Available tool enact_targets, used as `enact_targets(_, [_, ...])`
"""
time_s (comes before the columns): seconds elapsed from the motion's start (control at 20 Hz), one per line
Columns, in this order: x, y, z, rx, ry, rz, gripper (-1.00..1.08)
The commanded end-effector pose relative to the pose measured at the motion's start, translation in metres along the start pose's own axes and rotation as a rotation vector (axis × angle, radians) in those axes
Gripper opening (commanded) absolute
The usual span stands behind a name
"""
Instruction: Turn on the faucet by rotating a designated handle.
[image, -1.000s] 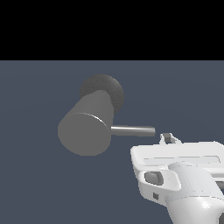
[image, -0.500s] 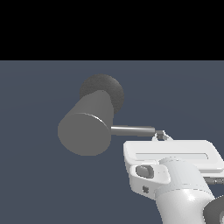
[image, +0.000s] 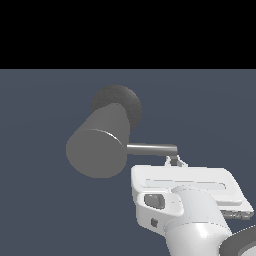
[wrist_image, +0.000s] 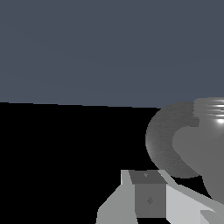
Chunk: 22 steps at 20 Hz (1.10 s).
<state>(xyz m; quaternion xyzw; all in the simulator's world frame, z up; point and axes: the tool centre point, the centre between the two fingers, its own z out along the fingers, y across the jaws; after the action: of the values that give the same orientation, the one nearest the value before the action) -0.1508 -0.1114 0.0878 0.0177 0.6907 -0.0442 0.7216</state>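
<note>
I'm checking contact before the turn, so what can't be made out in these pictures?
- Exterior view: the white robot hand's fingertips, mostly hidden behind its own body; open or shut unclear.
- Exterior view: contact with the thin shiny grey handle rod unclear.
- Wrist view: the matte grey faucet cylinder, cut off by the edge.

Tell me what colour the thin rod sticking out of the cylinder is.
Shiny grey metal rod, clearest in the exterior view.
</note>
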Motion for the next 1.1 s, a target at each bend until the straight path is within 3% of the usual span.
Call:
enact_targets(0.0, [0.006,0.009,-0.003,-0.011,0.020,0.015,-1.00])
enact_targets(0.45, [0.012,0.019,-0.007,-0.021,0.045,0.041,-1.00])
enact_targets(0.5, [0.004,0.003,0.000,-0.010,0.021,-0.003,-1.00])
enact_targets(1.05, [-0.029,0.007,-0.003,-0.017,0.035,0.022,-1.00])
